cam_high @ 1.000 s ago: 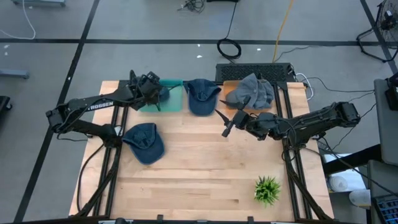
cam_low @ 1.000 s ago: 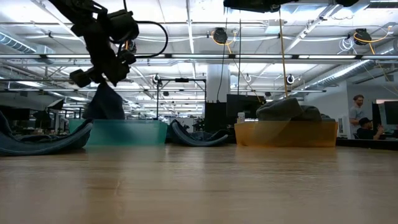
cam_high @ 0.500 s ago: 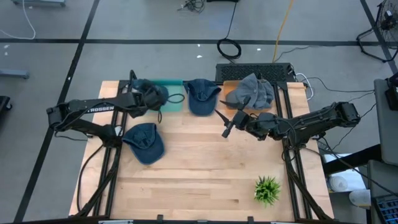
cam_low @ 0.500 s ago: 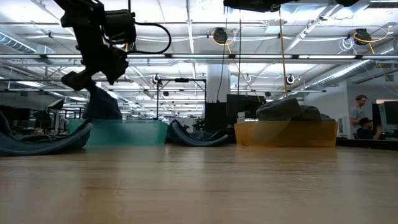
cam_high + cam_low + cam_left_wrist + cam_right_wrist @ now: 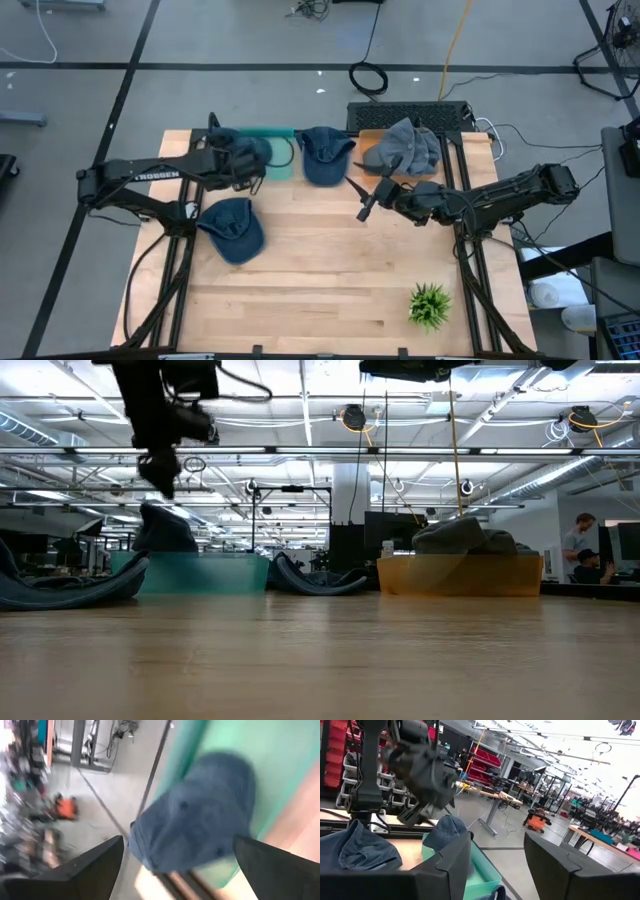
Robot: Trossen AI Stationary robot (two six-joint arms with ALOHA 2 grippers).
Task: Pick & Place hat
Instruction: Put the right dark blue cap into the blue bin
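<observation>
Hat in bin: a blue hat [image 5: 200, 815] is sitting in the green bin [image 5: 280, 765], leaning over its outer rim.
Left gripper [image 5: 258, 158]: hanging directly above it, jaws spread wide, gripping nothing.
Next hat [image 5: 232, 228]: lying on the table nearest the left arm.
Right gripper [image 5: 366, 207]: waiting mid-table, part open, empty.

One camera looked straight down on the whole table [image 5: 330, 280]. Another sat at tabletop level, facing the room. The left wrist camera hung close above the teal bin [image 5: 280, 760], which all four views shared.
</observation>
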